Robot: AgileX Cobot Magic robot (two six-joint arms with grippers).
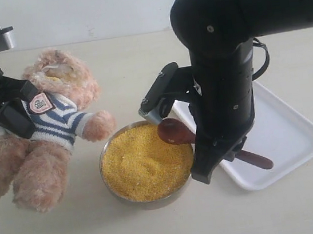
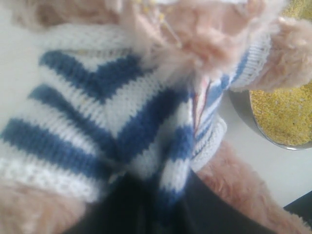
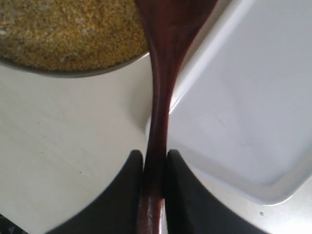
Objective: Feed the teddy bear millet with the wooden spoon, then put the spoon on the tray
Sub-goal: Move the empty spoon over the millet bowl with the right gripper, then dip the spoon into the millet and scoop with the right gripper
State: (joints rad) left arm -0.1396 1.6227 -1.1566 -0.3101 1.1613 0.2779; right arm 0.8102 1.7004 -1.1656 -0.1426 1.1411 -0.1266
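Observation:
The teddy bear (image 1: 54,130) leans at the left in its striped shirt (image 2: 107,112), held up by my left gripper (image 1: 12,116), which is shut on the shirt's cloth (image 2: 161,195). Yellow millet (image 1: 145,162) fills the round metal bowl (image 1: 110,183) at the centre; it also shows in both wrist views (image 2: 287,117) (image 3: 68,29). My right gripper (image 3: 155,161) is shut on the handle of the wooden spoon (image 1: 175,130) (image 3: 163,73). The spoon's bowl hangs over the metal bowl's right rim, its handle end (image 1: 260,162) over the white tray (image 1: 297,133) (image 3: 243,97).
The pale tabletop (image 1: 138,67) stretches behind the bear and the bowl. The bulky black right arm (image 1: 223,56) stands above the tray's left part and hides it. The tray sits right against the metal bowl.

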